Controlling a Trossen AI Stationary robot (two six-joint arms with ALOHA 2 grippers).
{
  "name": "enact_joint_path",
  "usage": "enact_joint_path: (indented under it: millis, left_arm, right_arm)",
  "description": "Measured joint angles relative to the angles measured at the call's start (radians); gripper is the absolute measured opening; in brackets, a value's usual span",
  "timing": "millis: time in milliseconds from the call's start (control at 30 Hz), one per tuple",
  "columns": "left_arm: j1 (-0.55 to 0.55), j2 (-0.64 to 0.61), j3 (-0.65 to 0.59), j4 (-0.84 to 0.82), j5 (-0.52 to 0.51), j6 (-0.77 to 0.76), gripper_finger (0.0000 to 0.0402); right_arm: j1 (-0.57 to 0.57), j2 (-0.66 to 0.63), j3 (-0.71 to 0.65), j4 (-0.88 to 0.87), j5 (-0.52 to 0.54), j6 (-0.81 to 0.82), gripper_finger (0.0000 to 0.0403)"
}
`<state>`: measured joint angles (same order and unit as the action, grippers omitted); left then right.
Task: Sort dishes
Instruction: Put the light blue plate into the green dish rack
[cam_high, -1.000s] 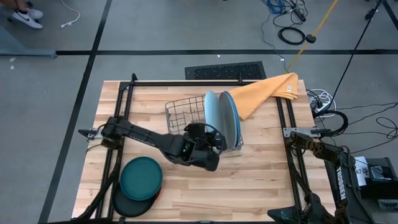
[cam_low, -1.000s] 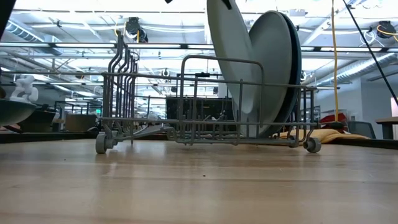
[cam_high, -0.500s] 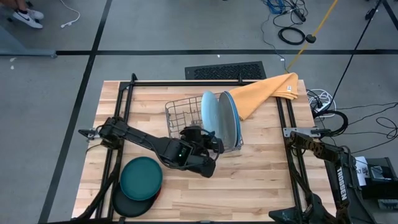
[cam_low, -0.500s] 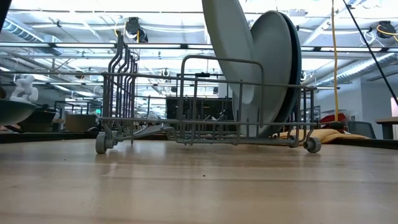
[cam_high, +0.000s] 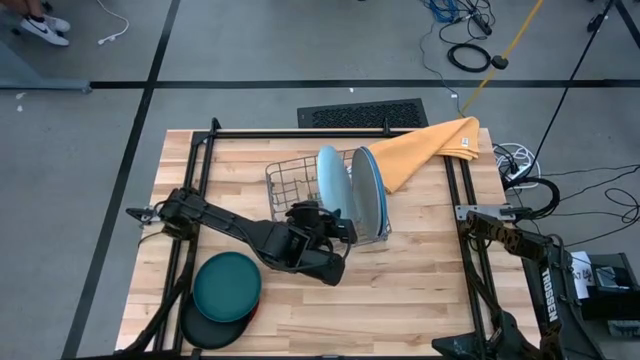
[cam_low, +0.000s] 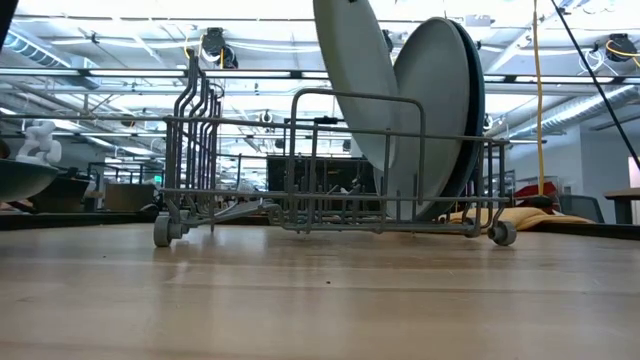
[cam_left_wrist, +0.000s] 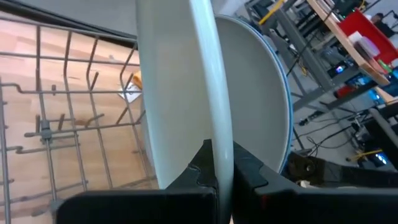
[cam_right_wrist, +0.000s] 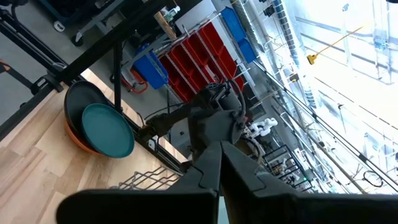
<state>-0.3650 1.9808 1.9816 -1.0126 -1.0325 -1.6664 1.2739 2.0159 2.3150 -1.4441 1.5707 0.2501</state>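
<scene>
So the left gripper (cam_left_wrist: 222, 163) is pinched tight on the rim of a large round pale blue plate (cam_high: 331, 178), holding it on edge and tilted over the grey wire dish rack (cam_high: 296, 180). Just beside it, two more large plates (cam_high: 366, 190) stand upright in the rack. The smaller dark teal plate (cam_high: 227, 284) tops a stack at the wooden table's (cam_high: 400, 300) near-left corner. The right gripper (cam_right_wrist: 219, 163) is closed and empty, parked off at the table's right edge.
</scene>
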Motion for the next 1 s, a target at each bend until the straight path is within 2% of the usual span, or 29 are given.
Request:
enact_joint_path:
  millis: [200, 600, 800, 1000]
  left_arm:
    - [0.013, 0.007, -0.005, 0.008, 0.009, -0.001, 0.0008]
    - [0.048, 0.010, -0.097, 0.064, 0.043, -0.028, 0.0008]
    - [0.066, 0.009, -0.146, 0.156, 0.068, -0.019, 0.0008]
    - [0.080, 0.009, -0.176, 0.252, 0.085, 0.058, 0.0008]
  right_arm:
    - [0.000, 0.000, 0.000, 0.000, 0.000, 0.000, 0.0000]
    - [0.000, 0.000, 0.000, -0.001, 0.000, 0.000, 0.0000]
    - [0.000, 0.000, 0.000, -0.002, 0.000, 0.000, 0.0000]
    - [0.000, 0.000, 0.000, -0.002, 0.000, 0.000, 0.0000]
